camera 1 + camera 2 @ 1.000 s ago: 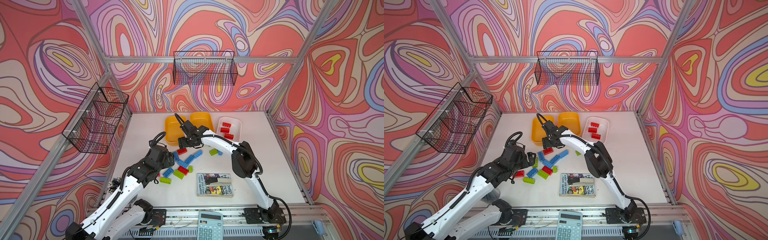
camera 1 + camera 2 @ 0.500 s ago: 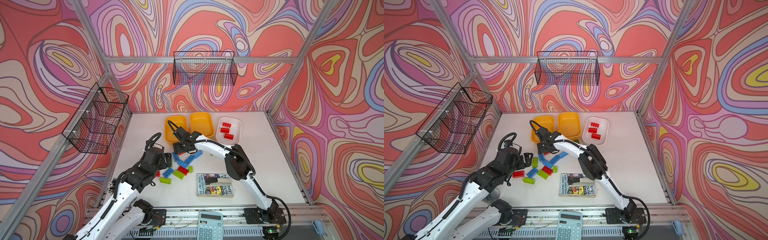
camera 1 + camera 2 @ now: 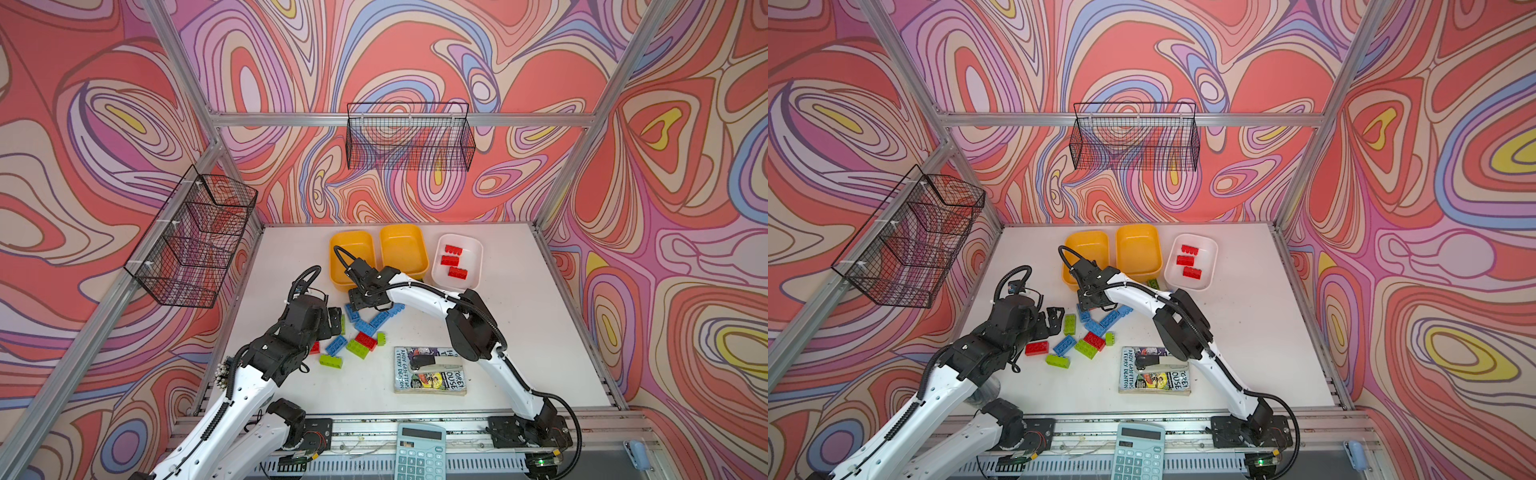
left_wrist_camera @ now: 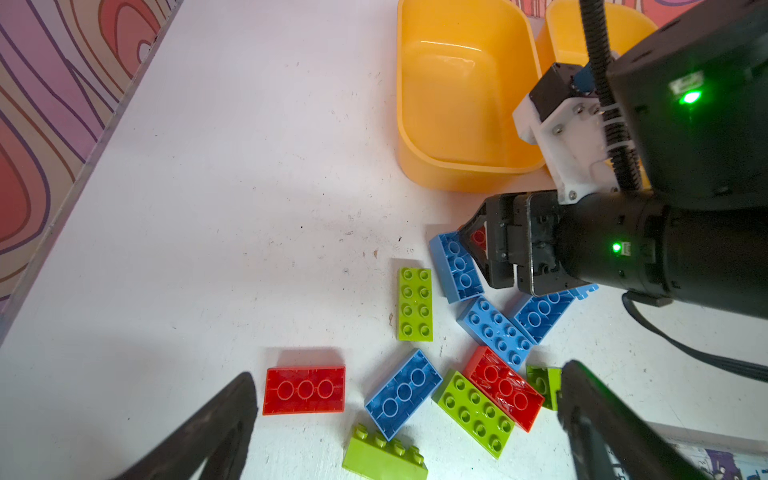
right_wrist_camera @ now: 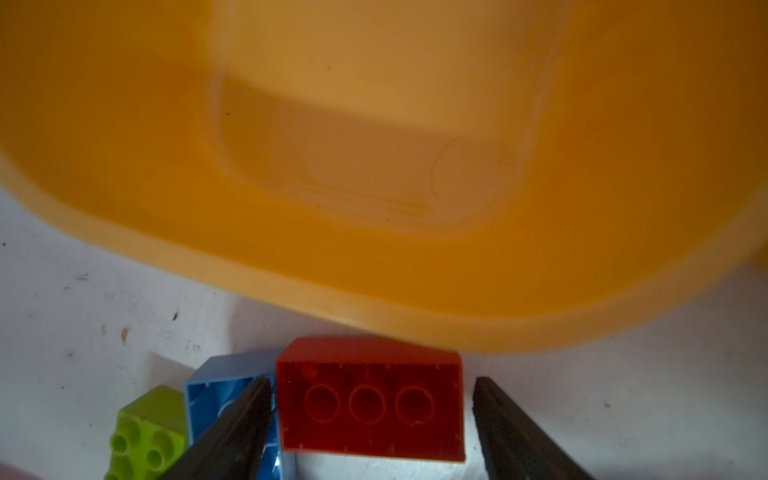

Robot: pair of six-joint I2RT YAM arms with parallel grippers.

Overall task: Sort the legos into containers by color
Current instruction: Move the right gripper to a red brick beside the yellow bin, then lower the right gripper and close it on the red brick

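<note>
right pincer (image 5: 370,382) sits apart around a red lego (image 5: 370,415) by the orange tub (image 5: 374,286), left pincer (image 4: 409,374) gapes wide over the lego pile (image 4: 494,328)

My claw (image 4: 409,374) hangs above the white bench (image 4: 208,187), its two dark fingers (image 4: 216,428) spread wide over a scatter of plastic bricks. Between them lie an upturned red brick (image 4: 304,390), an upturned blue brick (image 4: 403,395) and a lime green eight-stud brick (image 4: 473,413) touching a glossy red brick (image 4: 503,388). A lone lime green brick (image 4: 415,305) lies apart, studs up. Farther off, the other arm's black claw (image 4: 478,249) straddles a bit of red beside a tilted blue brick (image 4: 455,266), near an empty orange-yellow plastic tub (image 4: 457,178).
</note>
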